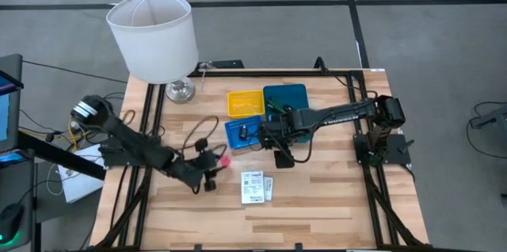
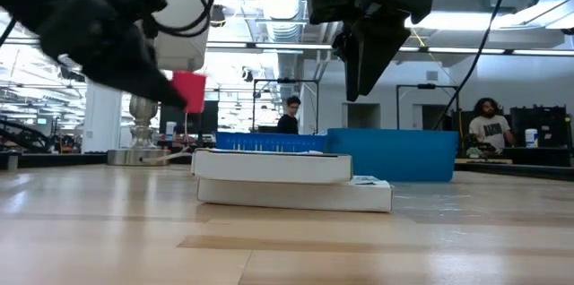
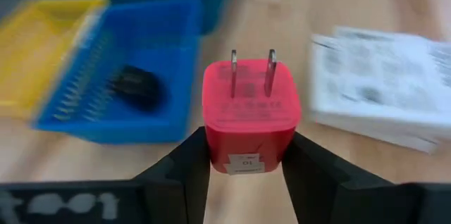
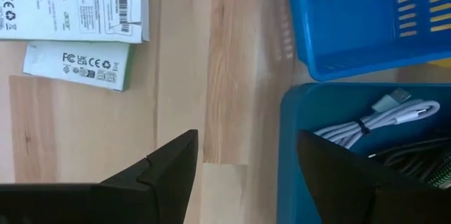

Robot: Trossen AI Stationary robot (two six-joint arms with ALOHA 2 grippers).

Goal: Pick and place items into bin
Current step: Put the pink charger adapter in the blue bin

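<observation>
We see the left gripper (image 1: 219, 159) raised off the bench (image 1: 317, 212), its fingers (image 3: 184, 171) clamped on the sides of a red-pink plug adapter (image 3: 248, 115) whose two metal prongs point away from the wrist. In the high view it sits just off the near corner of the small blue tray (image 1: 242, 131), with the white packets (image 1: 256, 186) close on its other side, so the gap there is narrow. The near half of the bench past the packets is bare wood.

The right gripper (image 1: 279, 150) hangs by the blue tray, fingers (image 4: 169, 164) spread apart and holding nothing; its wrist view looks down on the strip of wood between the packets and the trays.

The yellow tray (image 1: 245, 102), blue tray and larger teal tray (image 1: 291, 96) stand edge to edge at the far middle, with the white lampshade (image 1: 153, 34) well apart at the far left corner.

The left wrist view shows a black object (image 3: 135, 86) inside the blue tray; only the right wrist view shows a coiled white cable (image 4: 384, 120) in the teal tray. The low view alone shows two people in the room behind.
</observation>
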